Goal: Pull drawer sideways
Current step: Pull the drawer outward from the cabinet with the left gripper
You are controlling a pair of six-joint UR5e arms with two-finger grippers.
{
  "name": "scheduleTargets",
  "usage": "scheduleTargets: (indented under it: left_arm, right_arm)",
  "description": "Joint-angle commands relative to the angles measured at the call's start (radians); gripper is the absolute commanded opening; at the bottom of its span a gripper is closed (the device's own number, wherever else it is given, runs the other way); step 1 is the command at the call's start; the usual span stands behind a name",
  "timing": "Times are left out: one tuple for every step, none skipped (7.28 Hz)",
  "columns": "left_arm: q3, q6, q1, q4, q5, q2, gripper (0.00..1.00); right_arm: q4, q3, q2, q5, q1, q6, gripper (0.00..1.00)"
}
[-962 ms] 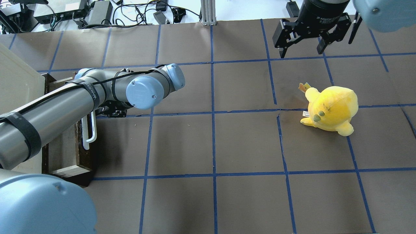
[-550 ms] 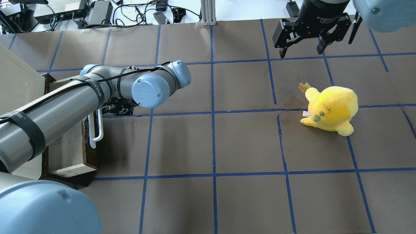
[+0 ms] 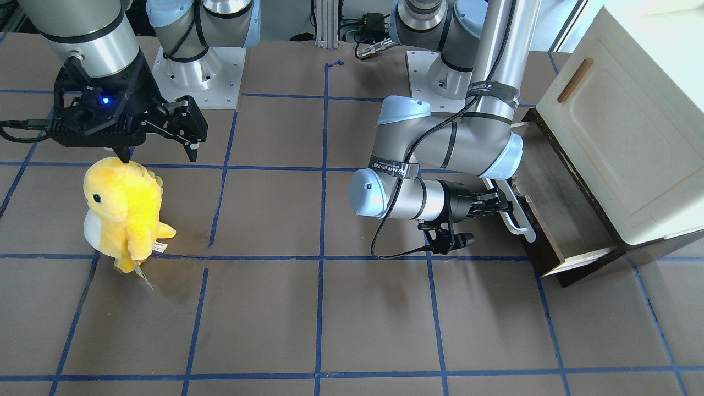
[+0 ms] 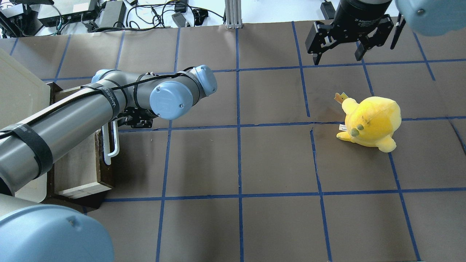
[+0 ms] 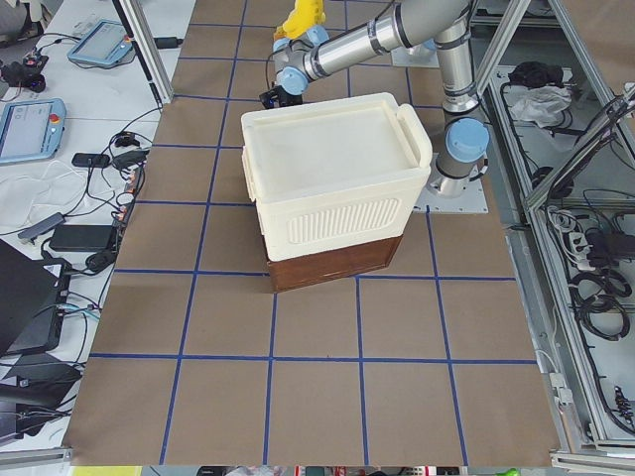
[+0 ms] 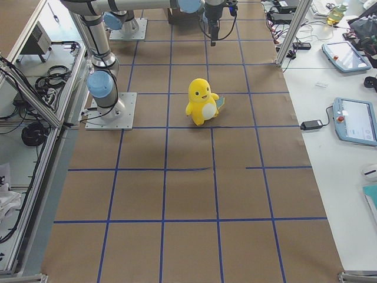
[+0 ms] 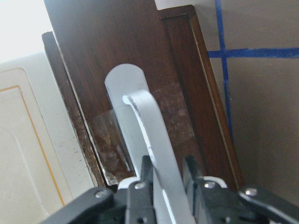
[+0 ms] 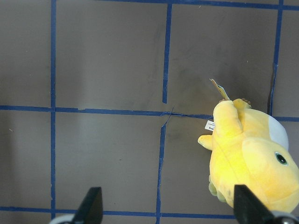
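Observation:
The dark brown drawer [image 3: 555, 203] stands partly pulled out from under the cream-white cabinet [image 3: 621, 126], its pale interior showing in the overhead view [image 4: 78, 163]. Its white bar handle [image 3: 518, 217] runs along the front. My left gripper [image 3: 503, 208] is shut on that handle; the left wrist view shows both fingers [image 7: 140, 186] clamped around the white bar [image 7: 149, 126]. In the overhead view the left forearm hides most of this gripper, and the handle [image 4: 111, 145] shows below it. My right gripper [image 4: 336, 51] is open and empty, hovering above the table's far right.
A yellow plush toy [image 4: 369, 122] stands on the right half of the table, below and near the right gripper [image 3: 159, 148]; it also shows in the right wrist view [image 8: 252, 158]. The cabinet [image 4: 18, 94] fills the left edge. Blue tape lines grid the brown table.
My left gripper has moved right in the overhead view with the handle in it, and the drawer has slid further out of the cabinet. The right arm and the plush have not moved.

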Motion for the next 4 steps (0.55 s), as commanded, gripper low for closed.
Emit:
scheduleTargets:
  left_arm:
    - [0.001, 0.004, 0.0, -0.001, -0.002, 0.0, 0.35]
    - [0.001, 0.005, 0.0, -0.002, 0.004, 0.002, 0.72]
    - [-0.002, 0.008, 0.0, -0.002, 0.007, 0.002, 0.93]
    - [-0.005, 0.008, 0.0, -0.002, 0.007, 0.002, 0.98]
  right_arm:
    - [0.0, 0.0, 0.0, 0.0, 0.0, 0.0, 1.0]
    - [0.0, 0.0, 0.0, 0.0, 0.0, 0.0, 1.0]
    - [0.0, 0.0, 0.0, 0.0, 0.0, 0.0, 1.0]
    - [0.0, 0.0, 0.0, 0.0, 0.0, 0.0, 1.0]
